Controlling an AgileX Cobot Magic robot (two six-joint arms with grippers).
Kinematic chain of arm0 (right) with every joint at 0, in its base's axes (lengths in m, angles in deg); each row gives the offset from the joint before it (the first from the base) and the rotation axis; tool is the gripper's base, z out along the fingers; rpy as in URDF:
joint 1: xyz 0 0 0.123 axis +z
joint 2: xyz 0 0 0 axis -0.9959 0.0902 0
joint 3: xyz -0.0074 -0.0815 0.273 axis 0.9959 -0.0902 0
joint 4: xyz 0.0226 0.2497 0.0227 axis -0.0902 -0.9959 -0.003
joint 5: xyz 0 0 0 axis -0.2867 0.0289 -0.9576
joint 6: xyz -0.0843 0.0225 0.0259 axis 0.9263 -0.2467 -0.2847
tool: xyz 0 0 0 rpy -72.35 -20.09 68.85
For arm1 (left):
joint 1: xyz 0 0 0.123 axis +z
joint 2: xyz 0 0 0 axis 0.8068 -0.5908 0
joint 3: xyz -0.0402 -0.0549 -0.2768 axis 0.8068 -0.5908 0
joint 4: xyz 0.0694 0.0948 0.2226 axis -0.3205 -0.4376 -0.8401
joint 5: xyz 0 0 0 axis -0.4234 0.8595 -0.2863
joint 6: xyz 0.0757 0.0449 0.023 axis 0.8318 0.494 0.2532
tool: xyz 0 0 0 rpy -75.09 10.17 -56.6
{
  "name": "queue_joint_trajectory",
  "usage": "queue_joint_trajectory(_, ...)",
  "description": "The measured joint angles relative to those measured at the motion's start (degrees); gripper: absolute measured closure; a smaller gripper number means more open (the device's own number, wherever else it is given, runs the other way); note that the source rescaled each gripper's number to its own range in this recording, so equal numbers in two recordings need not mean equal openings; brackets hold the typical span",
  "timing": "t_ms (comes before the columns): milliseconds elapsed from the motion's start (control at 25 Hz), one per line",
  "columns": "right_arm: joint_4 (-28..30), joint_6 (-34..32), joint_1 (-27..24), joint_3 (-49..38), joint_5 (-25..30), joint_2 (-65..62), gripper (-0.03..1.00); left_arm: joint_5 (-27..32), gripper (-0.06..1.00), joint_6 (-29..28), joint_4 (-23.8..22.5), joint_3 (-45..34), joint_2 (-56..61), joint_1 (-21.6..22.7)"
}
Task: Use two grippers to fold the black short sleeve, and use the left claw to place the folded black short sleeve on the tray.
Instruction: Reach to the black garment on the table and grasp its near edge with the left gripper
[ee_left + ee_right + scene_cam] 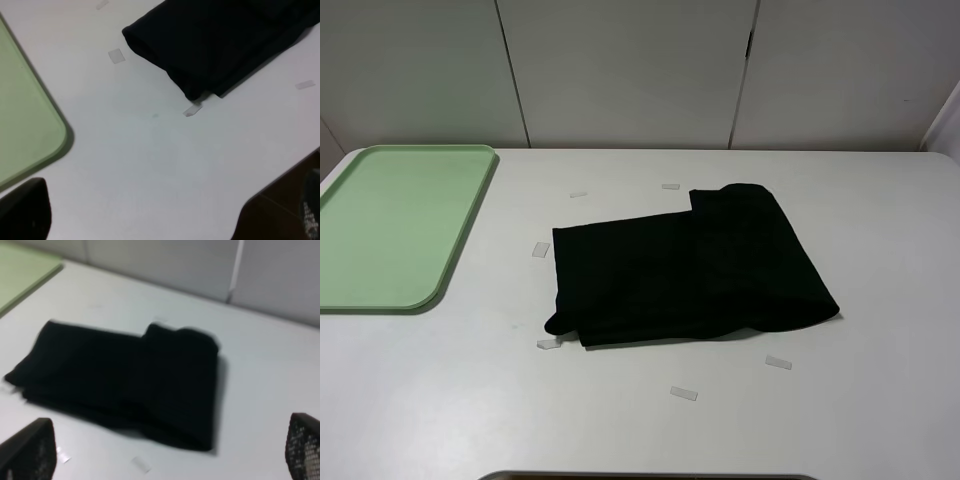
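Centre-right of the high view, on the white table (620, 430), the black short sleeve (690, 265) lies doubled into a rough rectangle, with a thicker rounded hump along its right side. It sits well apart from the pale green tray (460, 235) at the upper left of that frame, with only open tabletop between them.

Neither arm shows in the high view. Through the wrist cameras I see the left claw (167, 212) and the right gripper (165, 450), both with fingers spread wide and nothing between them, hanging above the table short of the cloth.

I expect the shirt to be light, limp and ready to sag or unfold if lifted by one layer. I would pinch through all the layers at the left edge, near the corner at lower left (560, 325), where the stack looks thinnest and lies flat.

A few small clear strips (683, 393) lie scattered around the cloth, one touching that near corner, so a low approach could catch it. The tray's low rim needs clearing on the way over. A dark curved rim shows at the bottom centre of the high view.
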Motion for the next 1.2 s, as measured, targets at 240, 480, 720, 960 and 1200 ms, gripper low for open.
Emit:
queue_joint_trajectory(240, -5.9, 3.1, 0.0, -8.9, -2.4, -6.8, -0.03, 0.0, -0.05, 0.0, 0.0, 0.0, 0.0, 0.0)
queue_joint_trajectory(480, -7.6, 4.7, 0.0, -15.0, -6.2, -12.0, -0.03, 0.0, -0.05, 0.0, 0.0, 0.0, 0.0, 0.0)
queue_joint_trajectory(720, -7.6, 6.4, 0.0, -16.8, -5.9, -12.0, -0.03, 0.0, -0.05, 0.0, 0.0, 0.0, 0.0, 0.0)
queue_joint_trajectory(960, -7.5, 6.6, 0.0, -18.6, -4.7, -12.0, -0.03, 0.0, -0.05, 0.0, 0.0, 0.0, 0.0, 0.0)
queue_joint_trajectory(1200, -7.2, 6.5, -0.2, -18.6, -4.7, -12.0, -0.03, 0.0, -0.05, 0.0, 0.0, 0.0, 0.0, 0.0)
